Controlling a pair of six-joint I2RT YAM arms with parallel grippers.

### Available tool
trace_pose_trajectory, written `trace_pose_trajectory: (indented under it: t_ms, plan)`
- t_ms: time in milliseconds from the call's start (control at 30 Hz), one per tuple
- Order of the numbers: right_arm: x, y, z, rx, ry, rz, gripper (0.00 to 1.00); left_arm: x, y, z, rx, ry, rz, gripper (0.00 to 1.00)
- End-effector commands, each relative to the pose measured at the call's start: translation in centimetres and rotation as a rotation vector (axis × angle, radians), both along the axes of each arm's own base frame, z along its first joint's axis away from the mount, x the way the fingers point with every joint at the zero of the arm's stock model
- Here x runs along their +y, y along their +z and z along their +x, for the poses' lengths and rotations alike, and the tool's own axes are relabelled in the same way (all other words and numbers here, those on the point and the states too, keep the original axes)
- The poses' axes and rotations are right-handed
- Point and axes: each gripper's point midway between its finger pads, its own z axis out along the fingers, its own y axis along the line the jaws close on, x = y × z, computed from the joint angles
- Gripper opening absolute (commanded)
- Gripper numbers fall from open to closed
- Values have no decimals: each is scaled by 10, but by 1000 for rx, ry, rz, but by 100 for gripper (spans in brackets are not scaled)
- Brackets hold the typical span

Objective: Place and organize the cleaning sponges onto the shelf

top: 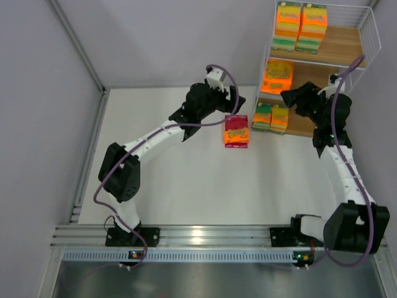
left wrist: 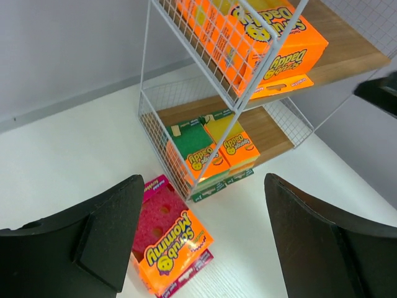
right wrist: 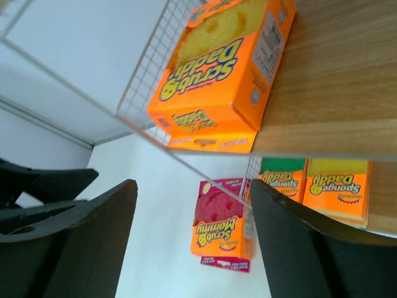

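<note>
The shelf (top: 342, 47) stands at the back right. Two stacks of cleaning sponges (top: 301, 27) sit on its top board. One orange pack (top: 277, 76) lies on the middle board, and a green and a yellow pack (top: 271, 117) are on the bottom one. A magenta-topped pack (top: 236, 131) lies on the table just left of the shelf. My left gripper (top: 227, 103) hovers over it, open and empty; in the left wrist view the pack (left wrist: 171, 241) lies low beside the left finger. My right gripper (top: 296, 99) is open and empty in front of the middle board's orange pack (right wrist: 221, 79).
White wire mesh (left wrist: 205, 59) closes the shelf's side, and a thin wire rail (right wrist: 186, 158) crosses the right wrist view. A grey wall (top: 37, 124) runs along the left, and a metal rail (top: 198, 236) lies at the near edge.
</note>
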Motion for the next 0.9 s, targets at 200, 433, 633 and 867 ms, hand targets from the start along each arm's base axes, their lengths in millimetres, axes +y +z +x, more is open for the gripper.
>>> trace_pose_trajectory:
  t_ms: [200, 433, 633, 867]
  plan:
    - [20, -37, -101, 96, 52, -113, 94, 83, -38, -8, 386, 187, -84, 86]
    - [59, -127, -139, 190, 118, -15, 96, 107, -124, -32, 573, 249, -22, 85]
    - [83, -164, -145, 228, 125, 26, 95, 92, -163, -25, 660, 233, 7, 81]
    - [94, -179, -146, 245, 118, 95, 95, 71, -197, -18, 706, 212, 5, 77]
